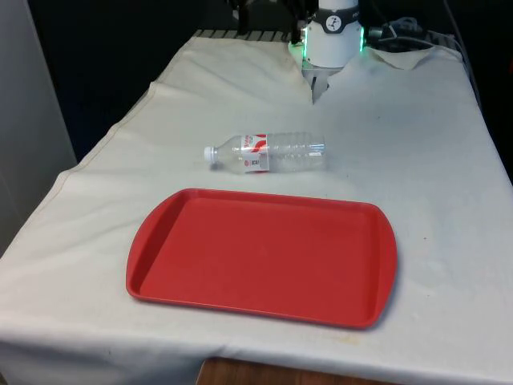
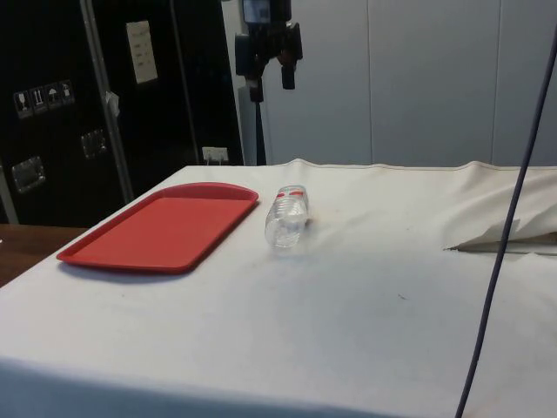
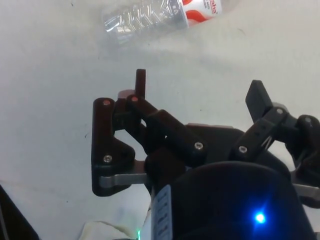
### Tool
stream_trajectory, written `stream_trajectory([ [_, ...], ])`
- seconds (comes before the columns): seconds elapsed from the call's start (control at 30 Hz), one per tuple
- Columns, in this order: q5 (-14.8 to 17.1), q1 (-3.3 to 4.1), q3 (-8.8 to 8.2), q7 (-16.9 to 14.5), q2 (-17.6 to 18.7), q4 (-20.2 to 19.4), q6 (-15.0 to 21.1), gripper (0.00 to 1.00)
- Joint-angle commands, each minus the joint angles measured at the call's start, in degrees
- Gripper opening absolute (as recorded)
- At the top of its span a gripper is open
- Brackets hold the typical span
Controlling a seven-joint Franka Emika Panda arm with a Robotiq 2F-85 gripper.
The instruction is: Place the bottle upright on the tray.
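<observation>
**Bottle on its side on the cloth, beside the red tray**

A white cloth (image 1: 417, 160) covers the whole table, lying mostly flat, with soft folds along the edges and a rumpled flap at the far corner on the front view's right. A few small dark specks mark it here and there. Under the cloth's near hem in the front view a strip of brown wood (image 1: 280, 375) shows.

The tray (image 1: 264, 255) is red, shallow and round-cornered, and it lies flat on the cloth. Nothing lies in it. The bottle (image 1: 268, 152) is clear plastic with a white cap and a red-and-white label. It lies on its side just beyond the tray's far rim, near it but not touching, with its cap pointing to the front view's left. In the side view the bottle (image 2: 287, 216) lies just beside the tray (image 2: 165, 228), its base turned to the camera.

The gripper (image 2: 270, 80) hangs in the air well above and behind the bottle, touching nothing. Its two fingers (image 3: 140, 84) stand spread apart and hold nothing.

Beyond the tray in the side view stand dark cabinets (image 2: 61, 113) with small labels on them, and next to them a pale wall of plain panels (image 2: 418, 78). A dark cable (image 2: 509, 218) slants down across that view's near side.
</observation>
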Motion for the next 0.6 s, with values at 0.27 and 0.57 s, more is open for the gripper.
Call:
stream_trajectory([
  [0.27, 0.1, 0.06, 0.06, 2.3, 1.7, -0.9, 2.9, 1.00],
  [0.57, 0.2, 0.00, 0.06, 4.2, 3.6, -1.3, 4.9, 1.00],
])
